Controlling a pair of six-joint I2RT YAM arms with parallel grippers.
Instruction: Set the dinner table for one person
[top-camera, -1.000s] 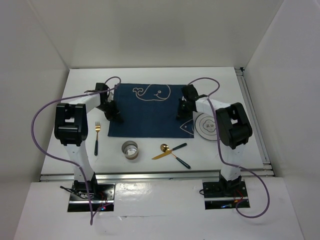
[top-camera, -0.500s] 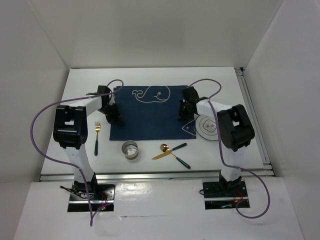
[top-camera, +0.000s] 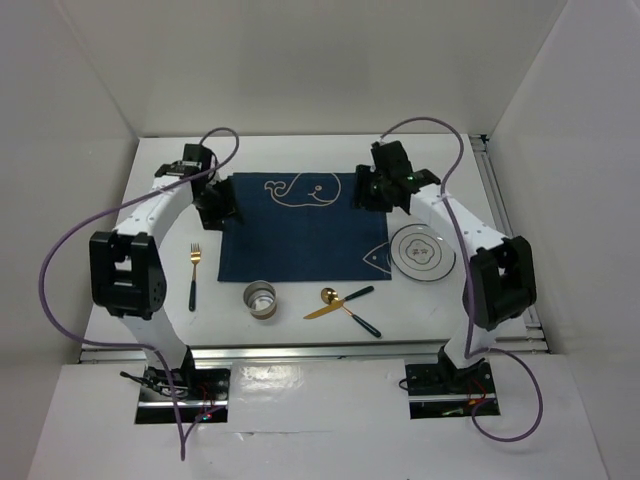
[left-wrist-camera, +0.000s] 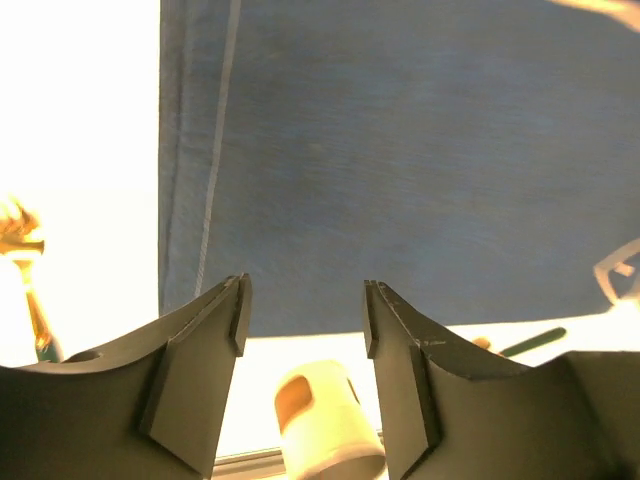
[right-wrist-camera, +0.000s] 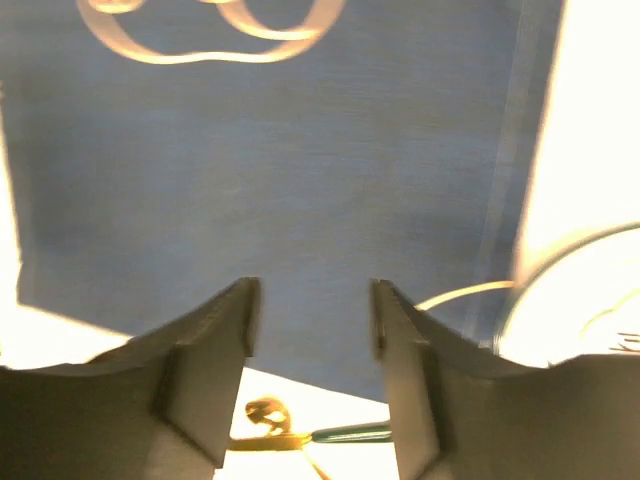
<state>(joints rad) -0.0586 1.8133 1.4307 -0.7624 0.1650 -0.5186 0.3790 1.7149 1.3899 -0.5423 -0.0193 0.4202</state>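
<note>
From above, your left gripper (top-camera: 216, 205) and right gripper (top-camera: 368, 195) hang over the two far corners of the navy placemat (top-camera: 300, 235). The white dinner table (top-camera: 300, 150) spreads beneath and all around the placemat.

In the left wrist view the jaws stand well apart with nothing between them. There is only cloth under them, and the fork (left-wrist-camera: 25, 285) sits off to their left. If you descend here and close, I judge you could pinch the hem and drag the cloth askew.

In the right wrist view the jaws are likewise parted and hold nothing, and the spoon (right-wrist-camera: 265, 415) lies behind them.

The plate (top-camera: 436, 262), behind and right of the right jaws, carries no food. The cup (top-camera: 262, 312), behind the left jaws, looks empty.
</note>
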